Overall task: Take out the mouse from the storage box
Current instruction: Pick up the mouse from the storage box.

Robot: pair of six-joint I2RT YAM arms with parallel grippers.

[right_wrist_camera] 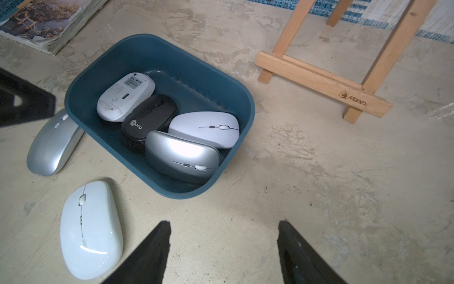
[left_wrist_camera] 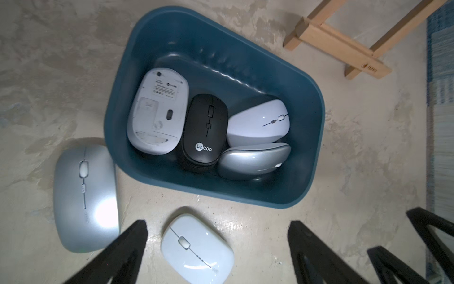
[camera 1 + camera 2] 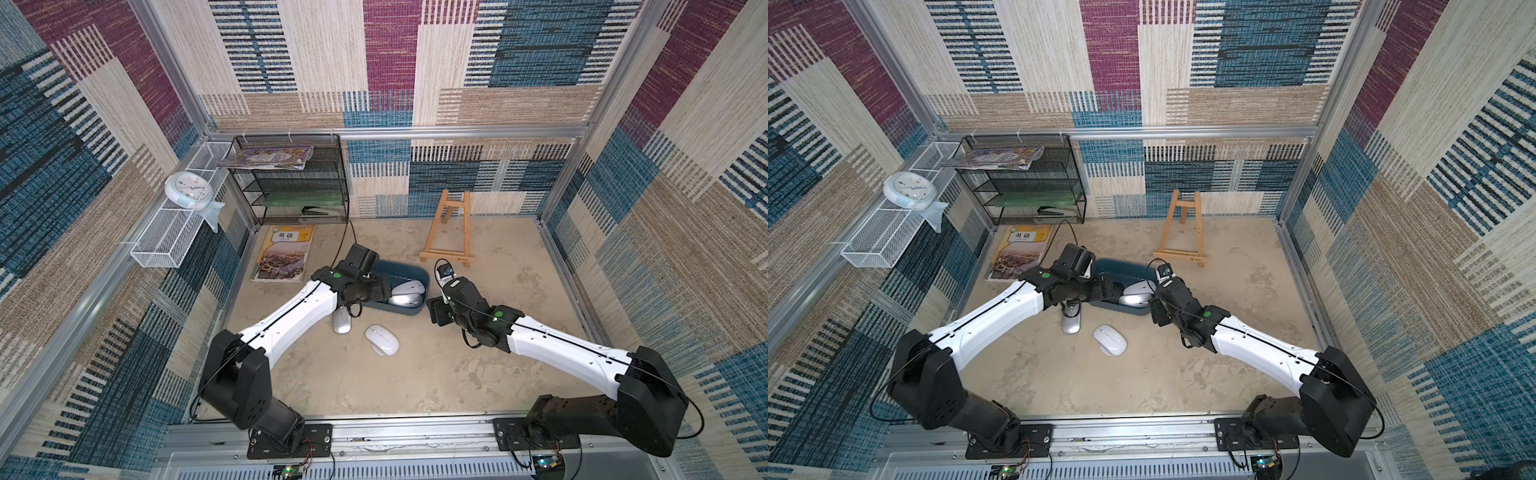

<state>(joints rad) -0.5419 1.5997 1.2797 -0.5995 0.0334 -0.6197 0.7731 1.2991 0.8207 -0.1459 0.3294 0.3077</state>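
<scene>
1. Right now the storage box [image 3: 409, 271] sits on the counter [image 3: 415, 374], between the two arms.
2. Four mice lie inside it, packed close together: an upside-down white mouse [image 2: 157, 110], a black mouse [image 2: 205, 127], a pale mouse [image 2: 258, 123] and a shiny grey mouse [image 2: 253, 159].
3. The black mouse lies between the upside-down white mouse and the other two. The pale mouse and the shiny grey mouse lean on their sides and touch each other.
4. Two more mice are out on the counter. A silver mouse [image 2: 83, 196] lies just beside the box wall. A white mouse [image 2: 196, 248] lies near it, a little way from the box.
5. The left end effector [image 2: 218, 222] hangs over the left part of the box in both top views. Its jaws are wide apart and it holds nothing.
6. The right end effector [image 1: 223, 222] is just beside the other end of the box. Its jaws are apart too, with only bare counter showing between them, so it holds nothing.
7. A wooden easel [image 1: 319, 78] stands behind the box.
8. A book [image 1: 44, 22] lies flat on the counter, near the box.
</scene>
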